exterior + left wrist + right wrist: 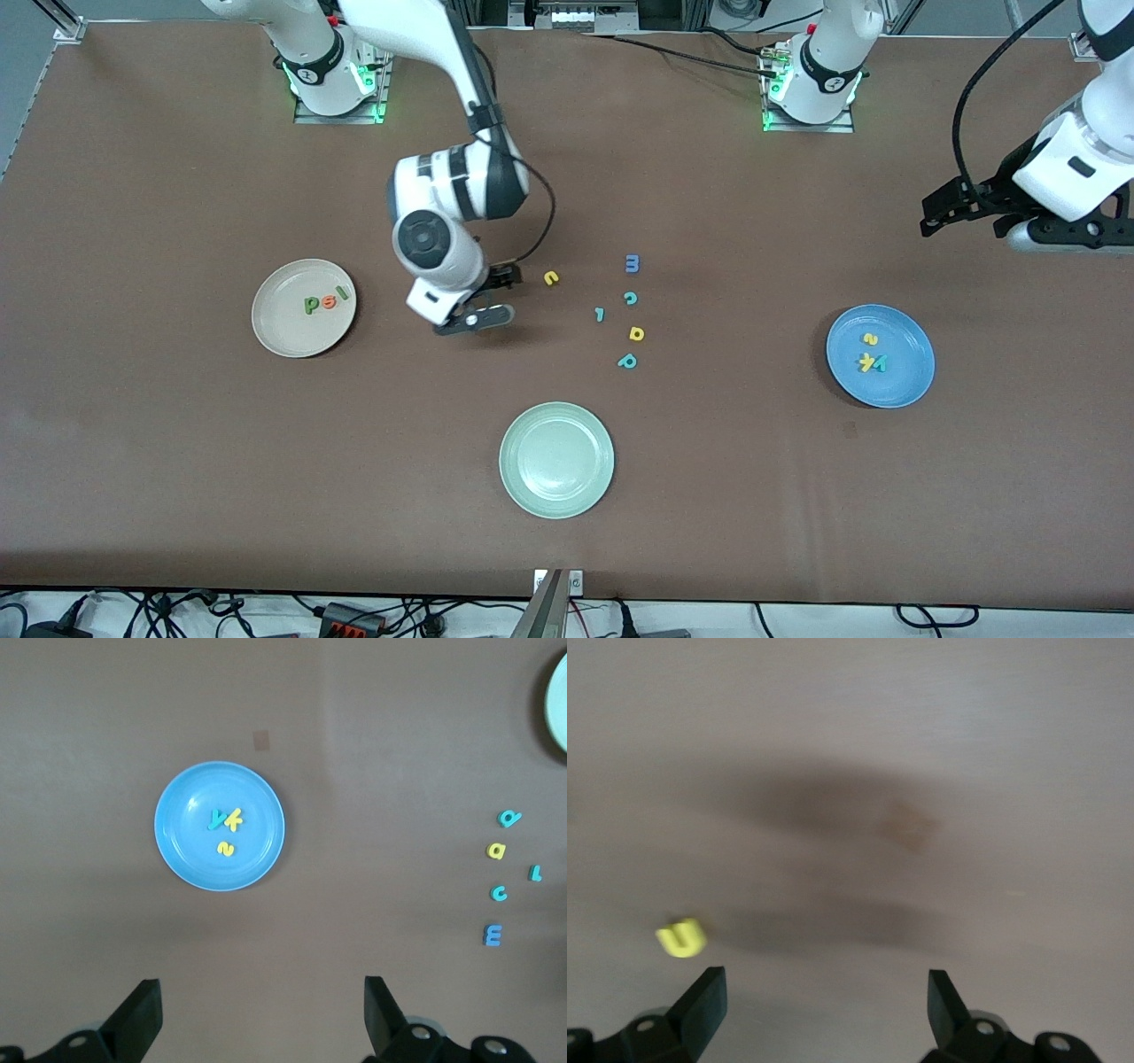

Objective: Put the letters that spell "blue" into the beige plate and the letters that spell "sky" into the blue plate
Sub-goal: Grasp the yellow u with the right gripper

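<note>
The beige plate (283, 330) holds a dark green p (311, 305), an orange e (330, 302) and a thin green l (344, 293). The yellow u (551, 278) (681, 937) lies on the bare table. My right gripper (500, 297) (824, 1001) hangs open and empty over the table, between the beige plate and the u. In the blue plate (905, 374) (186, 846) lie the yellow s (870, 338) (227, 849), the yellow k (234, 820) and the teal y (216, 819). My left gripper (939, 213) (261, 1010) waits open and empty, high by the blue plate.
Beside the u lie a blue m (632, 263), a teal c (630, 299), a small teal letter (600, 314), a yellow a (636, 333) and a teal p (627, 361). A pale green plate (556, 459) sits nearer the front camera.
</note>
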Motion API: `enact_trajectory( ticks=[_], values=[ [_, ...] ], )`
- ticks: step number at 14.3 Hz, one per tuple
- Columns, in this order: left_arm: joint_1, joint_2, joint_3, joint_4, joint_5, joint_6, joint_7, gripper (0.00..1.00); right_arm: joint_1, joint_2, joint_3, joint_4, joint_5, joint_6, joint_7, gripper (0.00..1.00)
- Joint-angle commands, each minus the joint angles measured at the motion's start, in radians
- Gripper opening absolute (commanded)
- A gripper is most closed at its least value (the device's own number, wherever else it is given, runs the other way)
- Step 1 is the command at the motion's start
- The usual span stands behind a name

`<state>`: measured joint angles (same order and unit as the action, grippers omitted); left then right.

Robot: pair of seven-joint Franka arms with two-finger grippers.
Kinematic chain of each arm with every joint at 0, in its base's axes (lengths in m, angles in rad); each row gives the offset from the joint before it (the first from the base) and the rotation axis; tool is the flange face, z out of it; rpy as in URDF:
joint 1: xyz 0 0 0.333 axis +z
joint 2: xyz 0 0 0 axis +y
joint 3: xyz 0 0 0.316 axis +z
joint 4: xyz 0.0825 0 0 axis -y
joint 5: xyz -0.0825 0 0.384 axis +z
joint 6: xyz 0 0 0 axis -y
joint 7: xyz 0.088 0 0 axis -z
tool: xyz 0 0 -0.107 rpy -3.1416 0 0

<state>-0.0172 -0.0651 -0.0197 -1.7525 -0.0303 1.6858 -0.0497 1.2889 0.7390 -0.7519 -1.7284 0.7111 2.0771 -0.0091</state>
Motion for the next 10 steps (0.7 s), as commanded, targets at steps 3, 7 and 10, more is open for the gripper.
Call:
enact_trajectory(
  ticks=[3,7,10],
  values=[
    [0.003,0.06,0.006,0.048,0.018,0.018,-0.005,1.0,0.013,0.025,0.127,0.003,0.016,0.161,0.059,1.0],
    [0.005,0.107,0.003,0.08,0.003,-0.035,0.007,1.0,0.03,0.054,0.157,0.004,0.008,0.213,0.064,0.91],
    [0.003,0.113,-0.003,0.14,-0.017,-0.046,0.005,1.0,0.043,0.071,0.157,0.022,0.004,0.221,0.054,0.77]
  ],
)
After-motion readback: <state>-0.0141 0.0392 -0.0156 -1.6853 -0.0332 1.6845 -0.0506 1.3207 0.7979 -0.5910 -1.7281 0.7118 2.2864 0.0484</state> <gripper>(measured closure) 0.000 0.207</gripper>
